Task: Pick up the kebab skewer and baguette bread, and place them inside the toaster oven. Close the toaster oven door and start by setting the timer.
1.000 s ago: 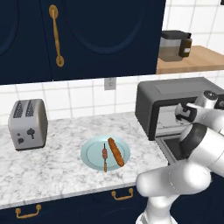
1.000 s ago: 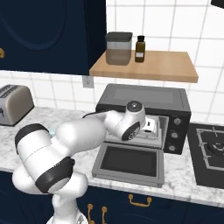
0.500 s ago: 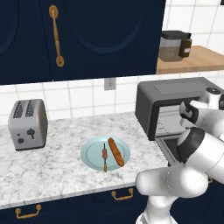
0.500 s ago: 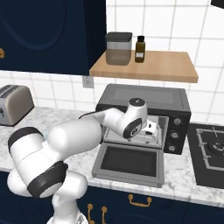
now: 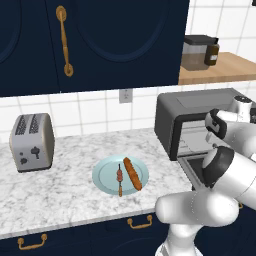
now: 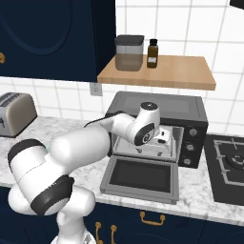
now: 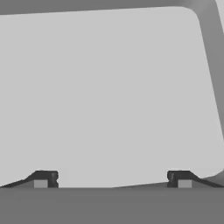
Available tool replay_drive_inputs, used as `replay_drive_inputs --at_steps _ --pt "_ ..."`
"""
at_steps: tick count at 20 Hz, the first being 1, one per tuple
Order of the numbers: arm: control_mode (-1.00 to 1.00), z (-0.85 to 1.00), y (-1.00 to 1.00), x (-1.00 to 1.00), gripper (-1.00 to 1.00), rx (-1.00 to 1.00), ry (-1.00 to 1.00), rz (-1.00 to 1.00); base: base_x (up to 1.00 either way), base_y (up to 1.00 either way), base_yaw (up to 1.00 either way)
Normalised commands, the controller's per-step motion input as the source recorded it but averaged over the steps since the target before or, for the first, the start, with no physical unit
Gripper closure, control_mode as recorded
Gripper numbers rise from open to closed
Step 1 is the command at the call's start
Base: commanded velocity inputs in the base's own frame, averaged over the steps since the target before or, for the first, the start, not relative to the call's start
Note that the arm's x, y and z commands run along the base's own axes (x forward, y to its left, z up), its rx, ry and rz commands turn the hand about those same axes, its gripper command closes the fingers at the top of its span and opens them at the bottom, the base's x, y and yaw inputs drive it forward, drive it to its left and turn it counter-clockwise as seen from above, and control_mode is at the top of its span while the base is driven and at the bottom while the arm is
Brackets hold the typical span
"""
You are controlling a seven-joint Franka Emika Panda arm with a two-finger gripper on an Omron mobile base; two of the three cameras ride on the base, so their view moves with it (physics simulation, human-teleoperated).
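The gripper (image 7: 112, 178) is spread wide and empty at the toaster oven (image 6: 190, 112) mouth; the kebab skewer (image 5: 120, 176) and baguette bread (image 5: 132, 173) are left close together on a plate (image 5: 106, 177).

One kebab skewer (image 5: 120, 176) and one baguette bread (image 5: 132, 173) lie on one pale blue plate (image 5: 106, 179) at lower centre of the left base view. One silver toaster (image 5: 32, 141) with two slots stands at the left. One toaster oven (image 6: 186, 114) sits at centre right of the right base view, its one toaster oven door (image 6: 141, 177) dropped open, with three knobs (image 6: 191, 147) in a column. On the one wooden shelf (image 6: 181, 75) above stand one jar (image 6: 129, 53) and one small dark bottle (image 6: 152, 54). One wall outlet (image 5: 125, 95) shows on the tiles. One stovetop (image 6: 228, 167) lies at the right edge.
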Motion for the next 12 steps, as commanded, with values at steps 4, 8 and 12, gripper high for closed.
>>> replay_drive_inputs --at_steps 4,8,12 --pt "-1.00 0.57 0.19 -0.92 -1.00 0.01 -0.03 -0.04 0.00 0.00 0.00" --pt "-1.00 0.36 0.89 -0.98 -1.00 0.00 0.00 -0.04 0.00 0.00 0.00" --pt "-1.00 0.08 1.00 -0.71 -1.00 0.00 0.00 -0.01 0.00 0.00 0.00"
